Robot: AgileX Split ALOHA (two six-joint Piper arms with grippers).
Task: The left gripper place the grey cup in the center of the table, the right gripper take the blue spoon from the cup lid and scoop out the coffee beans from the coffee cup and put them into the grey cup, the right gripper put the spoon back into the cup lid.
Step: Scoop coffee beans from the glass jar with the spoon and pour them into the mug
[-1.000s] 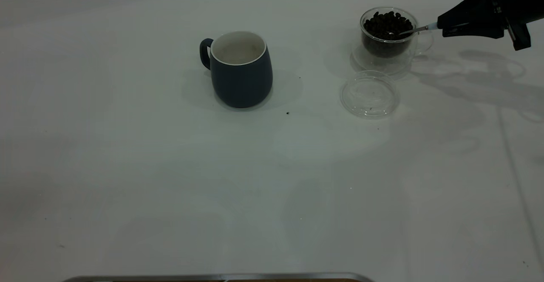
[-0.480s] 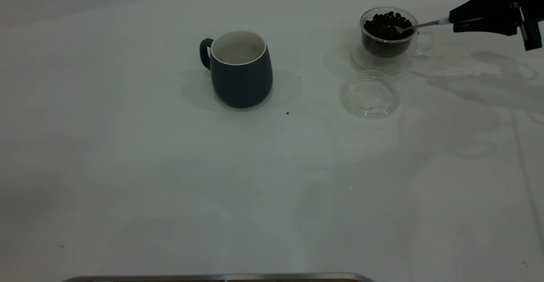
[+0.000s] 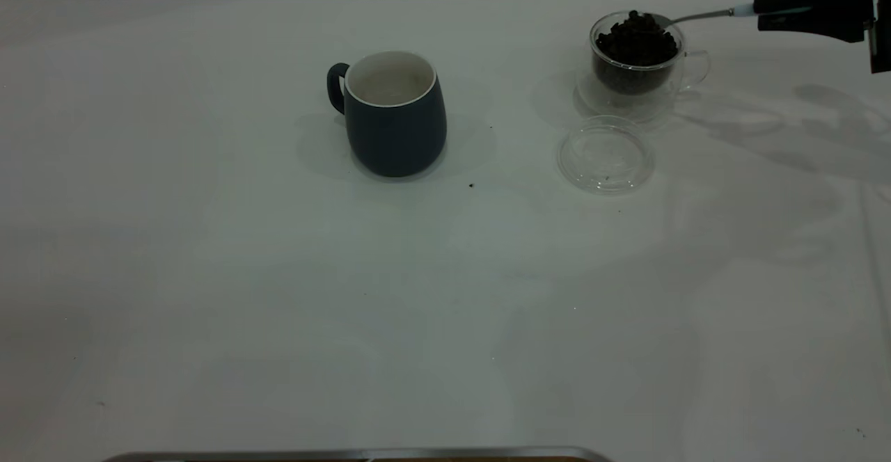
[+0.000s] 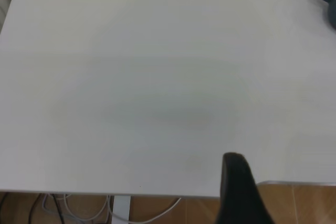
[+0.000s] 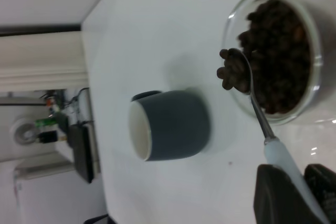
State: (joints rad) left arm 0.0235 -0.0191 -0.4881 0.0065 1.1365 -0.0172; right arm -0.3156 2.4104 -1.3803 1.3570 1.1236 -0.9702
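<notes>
1. One arm is at work: the right gripper [image 3: 762, 11] sits at the table's far right corner, its fingers [image 5: 278, 198] clamped on the pale handle of the blue spoon [image 3: 696, 16].
2. The spoon's bowl, heaped with coffee beans [image 5: 233, 71], is held just above the rim of the glass coffee cup [image 3: 637, 55], which holds more beans.
3. The grey cup [image 3: 393, 113] stands upright near the table's middle, handle pointing left in the exterior view, well apart from the coffee cup; nothing shows on its pale inner wall.
4. The clear cup lid [image 3: 605, 154] lies flat just in front of the coffee cup, with no spoon on it.
5. The left gripper [image 4: 239, 192] hangs over the table's [image 3: 209, 295] edge, far from the cups; its fingers are parted.
</notes>
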